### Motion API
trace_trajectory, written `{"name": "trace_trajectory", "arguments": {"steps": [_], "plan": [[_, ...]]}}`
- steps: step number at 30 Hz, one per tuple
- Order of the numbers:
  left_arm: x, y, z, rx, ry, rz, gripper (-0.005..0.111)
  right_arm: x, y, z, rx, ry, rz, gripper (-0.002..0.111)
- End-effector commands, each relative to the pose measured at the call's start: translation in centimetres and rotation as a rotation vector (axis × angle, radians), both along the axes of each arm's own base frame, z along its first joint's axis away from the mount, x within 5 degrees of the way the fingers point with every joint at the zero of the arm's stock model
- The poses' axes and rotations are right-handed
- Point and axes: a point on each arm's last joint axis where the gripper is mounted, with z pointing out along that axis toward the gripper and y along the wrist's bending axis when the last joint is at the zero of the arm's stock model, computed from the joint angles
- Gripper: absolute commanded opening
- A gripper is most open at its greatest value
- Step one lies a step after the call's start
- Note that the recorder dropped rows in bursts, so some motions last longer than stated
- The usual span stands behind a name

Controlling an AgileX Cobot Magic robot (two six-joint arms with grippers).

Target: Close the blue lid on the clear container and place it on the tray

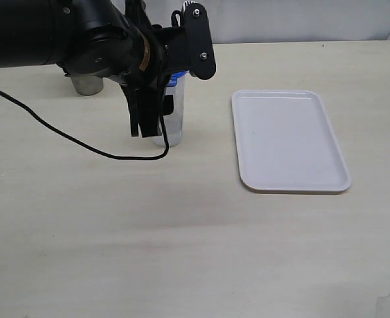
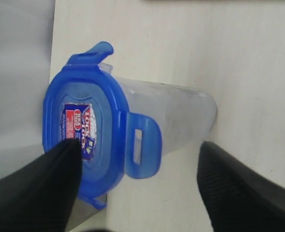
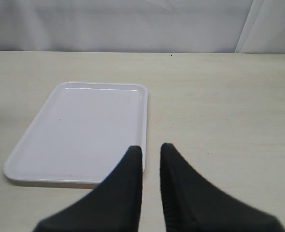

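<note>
The clear container (image 1: 172, 127) stands upright on the table, left of the tray (image 1: 294, 188). The blue lid (image 1: 173, 79) sits on its top. In the left wrist view the lid (image 2: 91, 130) shows its sticker, and its side flaps stick outward. My left gripper (image 1: 149, 114) hangs over the container, open, its fingers wide apart on either side of the lid (image 2: 138, 147). My right gripper (image 3: 152, 147) is out of the exterior view. It hovers well away from the tray (image 3: 36, 180), all but shut with a thin slit between its fingers, holding nothing.
A steel cup (image 1: 85, 85) stands at the back left, partly behind the left arm. A black cable (image 1: 69, 136) loops across the table in front of the container. A pale wall runs behind the table's far edge.
</note>
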Motion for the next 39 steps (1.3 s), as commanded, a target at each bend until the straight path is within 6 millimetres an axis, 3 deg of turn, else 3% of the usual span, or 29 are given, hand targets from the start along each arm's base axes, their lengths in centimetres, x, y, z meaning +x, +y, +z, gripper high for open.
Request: {"name": "trace_trajectory", "arguments": {"steps": [1, 14, 30, 34, 39], "plan": [[-0.1, 0.0, -0.3, 0.011, 0.013, 0.005, 0.066, 0.0, 0.0, 0.0, 0.005, -0.005, 0.0, 0.014], [-0.3, 1.3, -0.3, 0.134, 0.037, 0.07, 0.066, 0.0, 0.0, 0.0, 0.005, -0.005, 0.0, 0.014], [0.4, 3.2, 0.5, 0.24, -0.074, 0.276, 0.065, 0.0, 0.0, 0.0, 0.005, -0.005, 0.0, 0.014], [1.1, 3.9, 1.4, 0.249, -0.203, 0.376, 0.05, 0.0, 0.0, 0.0, 0.005, -0.005, 0.0, 0.014], [2.4, 5.9, 2.2, 0.243, -0.282, 0.499, 0.018, 0.0, 0.0, 0.0, 0.005, -0.005, 0.0, 0.014]]}}
